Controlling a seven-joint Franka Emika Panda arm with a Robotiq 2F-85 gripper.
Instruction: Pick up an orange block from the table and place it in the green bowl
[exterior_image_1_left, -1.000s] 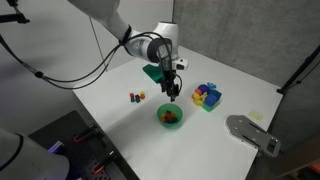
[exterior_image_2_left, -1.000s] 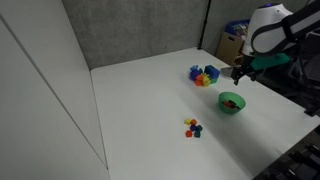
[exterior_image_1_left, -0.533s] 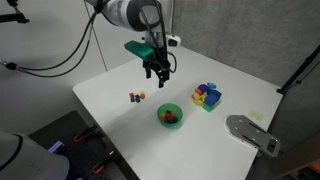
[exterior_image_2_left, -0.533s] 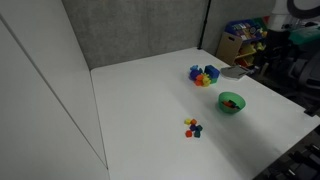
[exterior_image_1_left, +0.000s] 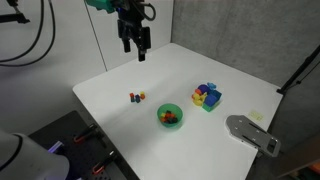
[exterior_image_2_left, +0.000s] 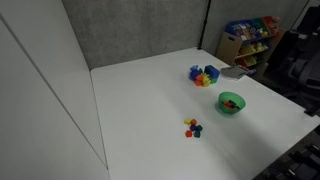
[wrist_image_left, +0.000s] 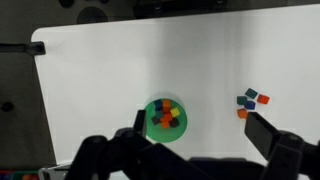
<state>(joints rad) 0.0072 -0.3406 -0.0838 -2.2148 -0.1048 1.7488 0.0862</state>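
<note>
The green bowl (exterior_image_1_left: 169, 116) stands on the white table and holds several small blocks, some of them orange; it also shows in the other exterior view (exterior_image_2_left: 231, 102) and in the wrist view (wrist_image_left: 164, 118). An orange block (wrist_image_left: 242, 113) lies on the table in a small group of tiny blocks (exterior_image_1_left: 136, 97). My gripper (exterior_image_1_left: 136, 52) hangs high above the table's middle, open and empty. In the wrist view its fingers (wrist_image_left: 205, 135) frame the bowl and the small group from well above.
A multicoloured cluster of blue, yellow and purple blocks (exterior_image_1_left: 207, 96) sits behind the bowl, also seen in an exterior view (exterior_image_2_left: 204, 75). A grey device (exterior_image_1_left: 250, 132) lies at the table's corner. Shelves with coloured goods (exterior_image_2_left: 247, 40) stand beyond the table.
My gripper has risen from just above the bowl and moved up and to the side, away from it. It has left one exterior view. The bowl and blocks have not moved.
</note>
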